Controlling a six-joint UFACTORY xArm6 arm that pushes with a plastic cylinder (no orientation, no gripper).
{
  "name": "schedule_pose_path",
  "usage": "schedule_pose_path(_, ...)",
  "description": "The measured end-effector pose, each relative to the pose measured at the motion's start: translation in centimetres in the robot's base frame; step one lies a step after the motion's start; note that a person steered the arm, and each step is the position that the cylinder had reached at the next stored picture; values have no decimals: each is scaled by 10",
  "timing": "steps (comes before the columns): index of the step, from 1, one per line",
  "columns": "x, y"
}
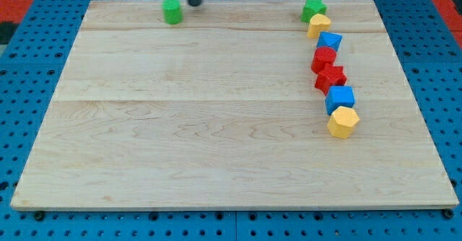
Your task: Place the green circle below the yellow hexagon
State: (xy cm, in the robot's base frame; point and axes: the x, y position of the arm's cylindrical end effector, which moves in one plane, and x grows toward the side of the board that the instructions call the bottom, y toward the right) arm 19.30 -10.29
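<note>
**Rod cut off at the top edge**

My tip [195, 3] sits at 2 o'clock of the green circle [172, 11], apparently just apart; contact unclear. The rod's upper part is cropped. The yellow hexagon [343, 122] lies well apart at 4 o'clock, touching a blue block [340, 97].

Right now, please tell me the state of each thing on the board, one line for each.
My tip: at the view's top edge, just right of the green circle, apparently not touching it.
Green circle: alone, top left, far from the yellow hexagon.
Yellow hexagon: bottom end of the right-hand column, against a blue block.
Green star: top of the column.
Other column blocks: close together, top to bottom.
Wooden board: flat.
</note>
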Motion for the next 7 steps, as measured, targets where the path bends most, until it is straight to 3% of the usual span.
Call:
schedule_pose_path(1,23,-22)
schedule_pose_path(3,52,-138)
schedule_pose_path(4,58,-146)
schedule_pose_path(6,90,-73)
schedule_pose_path(7,86,-27)
